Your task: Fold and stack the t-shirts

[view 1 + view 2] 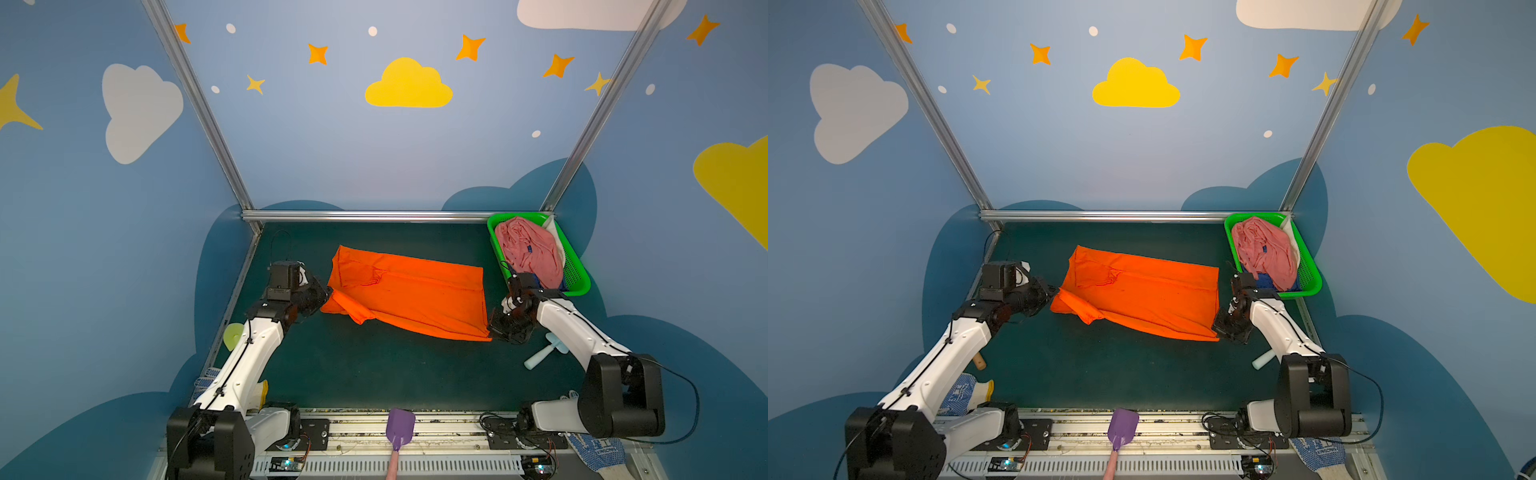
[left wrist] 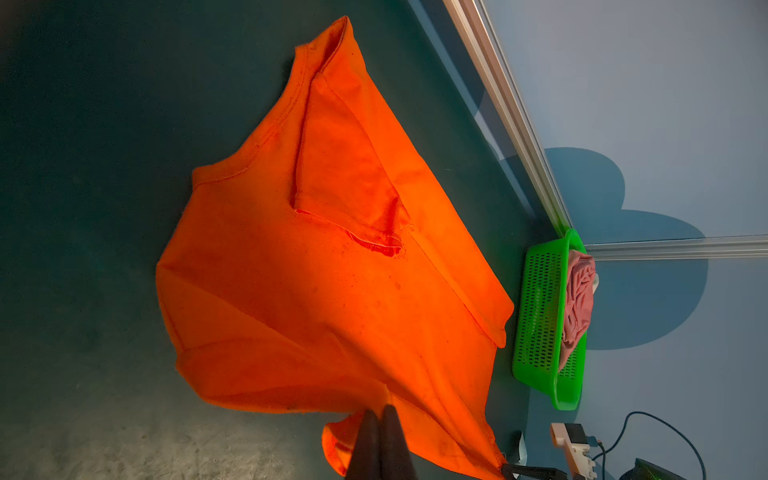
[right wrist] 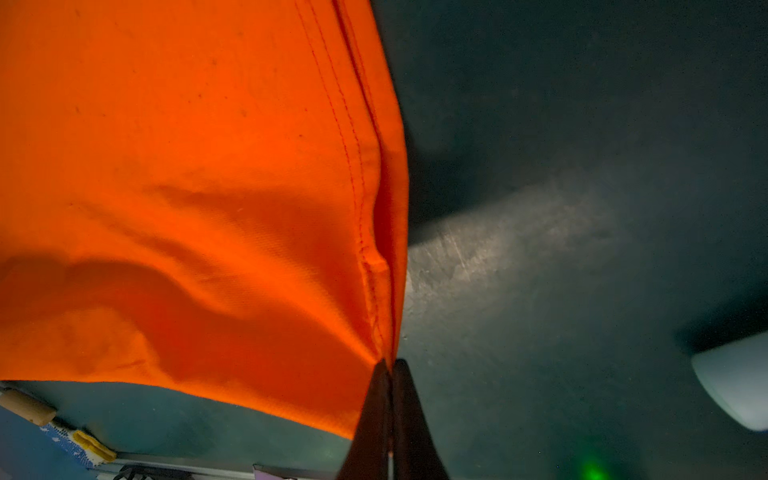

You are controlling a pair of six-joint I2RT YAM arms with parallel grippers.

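The bright orange t-shirt (image 1: 407, 291) (image 1: 1142, 295) lies partly folded in the middle of the dark green table, one sleeve turned in on top. My left gripper (image 1: 326, 297) (image 2: 380, 409) is shut on its near-left edge, which is lifted a little. My right gripper (image 1: 492, 332) (image 3: 390, 363) is shut on the hemmed near-right corner (image 3: 374, 266). A crumpled dusty pink shirt (image 1: 530, 249) (image 2: 577, 303) fills the green basket (image 1: 579, 286) at the back right. A bit of dark blue shirt (image 1: 1264, 281) shows under it, behind the right arm.
A pale blue tool (image 1: 540, 355) lies beside the right arm. A purple scoop (image 1: 400, 428) rests on the front rail. Dotted gloves lie at the front right (image 1: 598, 451) and front left (image 1: 959, 392). A wooden handle (image 1: 980, 361) lies under the left arm. Metal frame bars border the table.
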